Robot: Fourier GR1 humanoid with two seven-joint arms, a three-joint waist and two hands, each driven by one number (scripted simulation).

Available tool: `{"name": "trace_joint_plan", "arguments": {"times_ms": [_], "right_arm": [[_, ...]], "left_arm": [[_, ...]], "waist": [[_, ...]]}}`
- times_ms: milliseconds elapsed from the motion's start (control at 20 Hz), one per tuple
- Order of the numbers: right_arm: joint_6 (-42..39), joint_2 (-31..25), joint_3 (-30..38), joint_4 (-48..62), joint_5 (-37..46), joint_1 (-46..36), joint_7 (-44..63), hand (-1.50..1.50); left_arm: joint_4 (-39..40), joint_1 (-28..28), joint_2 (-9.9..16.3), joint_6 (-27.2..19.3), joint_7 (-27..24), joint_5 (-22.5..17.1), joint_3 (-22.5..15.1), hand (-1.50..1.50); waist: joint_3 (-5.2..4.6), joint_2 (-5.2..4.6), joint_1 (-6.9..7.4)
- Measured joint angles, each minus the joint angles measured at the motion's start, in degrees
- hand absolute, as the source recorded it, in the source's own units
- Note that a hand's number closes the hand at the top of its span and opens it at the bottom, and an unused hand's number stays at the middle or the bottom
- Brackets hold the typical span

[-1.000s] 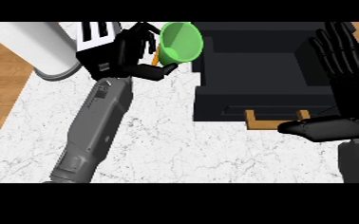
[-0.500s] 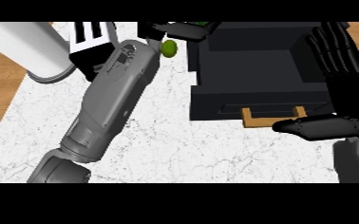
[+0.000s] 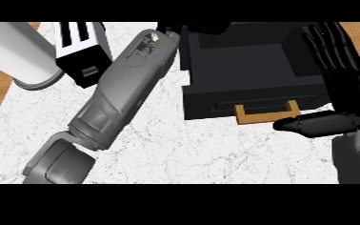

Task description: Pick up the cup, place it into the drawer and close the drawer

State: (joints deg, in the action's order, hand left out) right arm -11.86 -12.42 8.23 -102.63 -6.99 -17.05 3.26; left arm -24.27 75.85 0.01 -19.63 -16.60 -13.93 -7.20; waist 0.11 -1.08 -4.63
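Currently left hand [image 3: 184, 27] at drawer's [image 3: 243, 71] far-left corner, grip can't tell; cup sliver [image 3: 227, 24] just beside it. Right hand [image 3: 336, 57] open, fingers straight, at drawer's right.

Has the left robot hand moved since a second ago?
Yes. The left robot hand has swung right, away from the toaster, to the open drawer's back left corner.

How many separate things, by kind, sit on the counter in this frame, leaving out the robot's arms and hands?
Toaster: 1
White cylinder: 1
Open black drawer with a wooden handle: 1
Total: 3
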Motion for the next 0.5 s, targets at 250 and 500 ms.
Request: {"name": "trace_joint_plan", "arguments": {"times_ms": [250,500], "right_arm": [[-0.26,0.35,-0.98,-0.03,0.07,-1.19,0.02,-1.50],[-0.96,0.61,-2.06,0.61,-0.32,-3.23,0.19,-1.50]], "left_arm": [[5.38,2.00,0.00,2.19,3.34,-1.48,-4.89,1.50],[7.79,0.77,-0.01,4.27,4.46,-2.77,-9.30,-1.50]], "waist": [[0.02,-0.45,-1.97],[0.03,-1.16,-4.45]]}}
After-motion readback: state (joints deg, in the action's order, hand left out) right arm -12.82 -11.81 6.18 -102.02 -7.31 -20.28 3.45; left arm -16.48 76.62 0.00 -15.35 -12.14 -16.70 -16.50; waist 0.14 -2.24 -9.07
